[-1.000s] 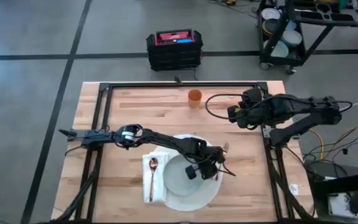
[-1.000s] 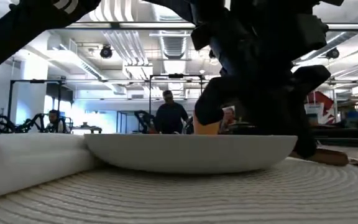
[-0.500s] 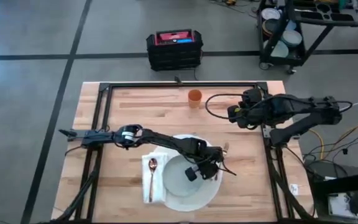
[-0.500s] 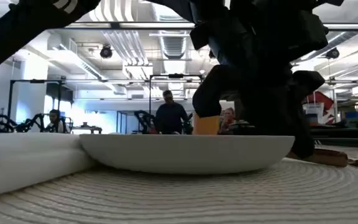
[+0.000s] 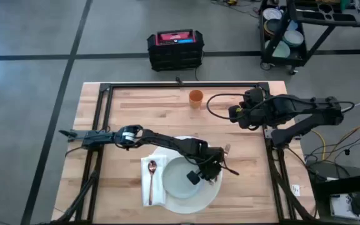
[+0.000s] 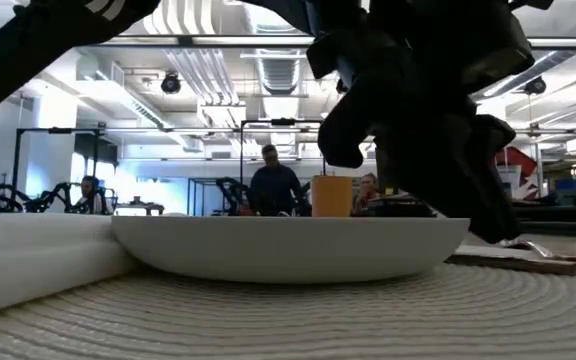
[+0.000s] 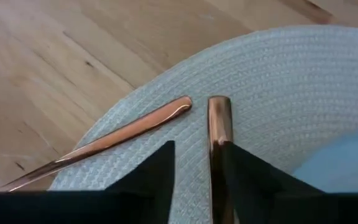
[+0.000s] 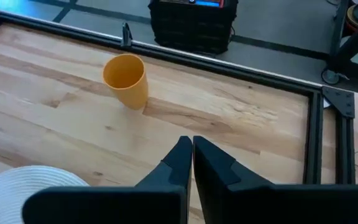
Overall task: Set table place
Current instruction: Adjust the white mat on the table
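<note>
1. Placing cutlery beside the plate seems to be the step in hand: the left hand (image 5: 212,167) stands low over the right edge of the large round white woven mat (image 5: 214,189), with its dark fingers (image 7: 244,180) open over a copper-coloured metal utensil handle (image 7: 218,134).
2. Lying next to that handle, a second slim copper-coloured utensil (image 7: 114,140) rests with its end on the mat and its length out on the light-wood butcher-block tabletop (image 5: 142,109). The two ends are close together but not touching.
3. To do it well, I think the handle should lie flat, parallel to the rim of the pale grey-green round plate (image 5: 180,177) and apart from it.
4. The open fingers should lift straight up, so the neighbour utensil is not pushed.
5. On the other side of the plate, a copper-coloured spoon (image 5: 152,178) already lies on a folded white napkin (image 5: 157,187), so this side needs no touching.
6. The right hand (image 5: 233,114) waits well apart over the far right part of the tabletop, its fingers pressed together on nothing, near a small orange plastic cup (image 5: 195,98) that probably comes next.
</note>
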You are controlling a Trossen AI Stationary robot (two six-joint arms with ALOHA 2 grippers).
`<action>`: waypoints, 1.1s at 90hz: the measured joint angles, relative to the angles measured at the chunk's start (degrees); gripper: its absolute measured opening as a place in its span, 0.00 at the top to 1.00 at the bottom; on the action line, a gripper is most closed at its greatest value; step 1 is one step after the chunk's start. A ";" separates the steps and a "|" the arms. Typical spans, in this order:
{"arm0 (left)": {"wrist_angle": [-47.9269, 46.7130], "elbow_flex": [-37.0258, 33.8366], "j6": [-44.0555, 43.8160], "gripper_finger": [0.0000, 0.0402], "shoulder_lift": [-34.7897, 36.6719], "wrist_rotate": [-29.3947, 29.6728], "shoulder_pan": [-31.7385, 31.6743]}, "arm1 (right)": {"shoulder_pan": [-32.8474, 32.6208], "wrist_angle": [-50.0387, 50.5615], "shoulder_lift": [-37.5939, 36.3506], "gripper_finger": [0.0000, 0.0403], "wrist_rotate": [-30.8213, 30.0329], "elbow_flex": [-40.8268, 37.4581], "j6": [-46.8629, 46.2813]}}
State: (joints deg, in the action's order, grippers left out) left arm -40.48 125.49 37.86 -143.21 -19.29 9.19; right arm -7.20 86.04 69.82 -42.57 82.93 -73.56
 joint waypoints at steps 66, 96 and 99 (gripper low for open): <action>-19.71 -2.39 -23.53 0.99 23.32 8.45 -1.01 | -0.82 3.65 -0.39 1.00 21.81 -7.10 10.54; -14.64 -28.18 -31.21 1.00 42.82 13.84 -4.95 | -4.00 -34.73 0.91 1.00 37.19 -33.52 8.87; -12.40 -31.10 -31.48 1.00 45.06 13.88 -6.21 | -3.46 -38.50 1.79 1.00 37.09 -35.05 6.69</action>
State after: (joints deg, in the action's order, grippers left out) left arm -52.88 94.39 6.38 -98.15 -5.41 2.98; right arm -10.66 47.54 71.61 -5.48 47.87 -66.87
